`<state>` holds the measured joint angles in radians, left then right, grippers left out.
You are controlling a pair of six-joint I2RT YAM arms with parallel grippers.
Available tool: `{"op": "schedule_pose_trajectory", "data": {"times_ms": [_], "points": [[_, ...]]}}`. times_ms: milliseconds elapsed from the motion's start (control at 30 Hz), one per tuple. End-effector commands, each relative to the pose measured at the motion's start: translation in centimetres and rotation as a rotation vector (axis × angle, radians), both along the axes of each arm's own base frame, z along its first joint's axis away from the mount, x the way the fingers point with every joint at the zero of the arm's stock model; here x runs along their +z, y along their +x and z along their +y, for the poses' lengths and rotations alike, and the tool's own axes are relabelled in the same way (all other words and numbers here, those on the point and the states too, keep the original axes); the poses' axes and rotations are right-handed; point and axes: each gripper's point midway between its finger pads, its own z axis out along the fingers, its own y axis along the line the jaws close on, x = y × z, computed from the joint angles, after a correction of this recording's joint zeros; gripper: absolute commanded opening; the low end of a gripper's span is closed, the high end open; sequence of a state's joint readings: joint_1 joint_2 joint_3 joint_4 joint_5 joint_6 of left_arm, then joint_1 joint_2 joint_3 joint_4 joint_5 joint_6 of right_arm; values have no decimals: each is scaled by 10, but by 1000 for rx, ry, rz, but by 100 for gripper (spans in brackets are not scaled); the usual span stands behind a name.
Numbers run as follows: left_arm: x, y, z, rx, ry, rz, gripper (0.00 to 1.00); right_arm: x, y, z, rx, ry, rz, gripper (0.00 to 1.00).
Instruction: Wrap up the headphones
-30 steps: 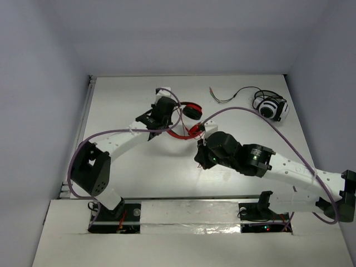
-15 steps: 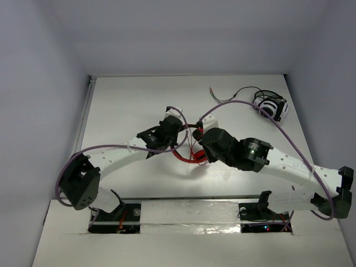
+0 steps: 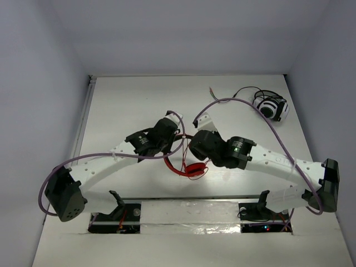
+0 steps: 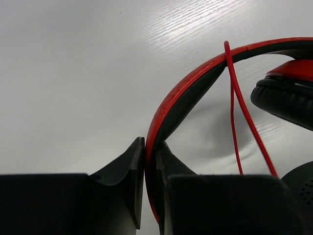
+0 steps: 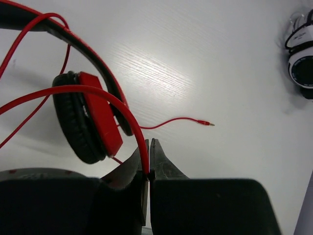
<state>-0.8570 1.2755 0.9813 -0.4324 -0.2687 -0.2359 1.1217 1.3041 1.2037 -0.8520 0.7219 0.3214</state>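
The red headphones [image 3: 192, 168] hang between the two arms near the table's front middle. My left gripper [image 4: 150, 147] is shut on the red-and-black headband [image 4: 186, 90]; an earcup with a black pad [image 4: 286, 95] shows at its right. My right gripper [image 5: 149, 149] is shut on the thin red cable [image 5: 88, 90], which loops over the headband and past a red earcup [image 5: 90, 117]. The cable's plug end [image 5: 205, 123] lies loose on the table. In the top view the left gripper [image 3: 177, 146] and right gripper [image 3: 192, 149] are close together.
Smaller white and black headphones [image 3: 271, 107] with a dark cable [image 3: 233, 94] lie at the back right, also showing in the right wrist view [image 5: 301, 58]. The white table's left rail [image 3: 83, 122] and front edge [image 3: 189, 199] bound the area.
The left arm has swung toward the front of the table, carrying the red headphones somewhat nearer the front edge. The grippers stayed shut.
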Motion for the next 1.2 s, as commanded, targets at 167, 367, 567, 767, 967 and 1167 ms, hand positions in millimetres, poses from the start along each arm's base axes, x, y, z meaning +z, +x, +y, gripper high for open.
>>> {"op": "schedule_pose_trajectory", "data": {"times_ms": [167,367,567,767,967,1167], "points": [[55,-11,-32,-186,-180,-66,0,39,24,0,-95,120,-156,1],[92,-27,-45,-295,-327,-83,0,53,39,5,-48,307,-144,3],[120,-33,-47,-362,-418,-110,0,69,31,19,76,450,-120,6],[150,-34,-45,-447,-534,-123,0,81,17,27,165,541,-110,7],[187,-30,-34,-475,-610,-188,0,75,14,32,172,645,-109,11],[225,-30,-34,-492,-676,-256,0,83,9,50,254,777,-153,16]]}}
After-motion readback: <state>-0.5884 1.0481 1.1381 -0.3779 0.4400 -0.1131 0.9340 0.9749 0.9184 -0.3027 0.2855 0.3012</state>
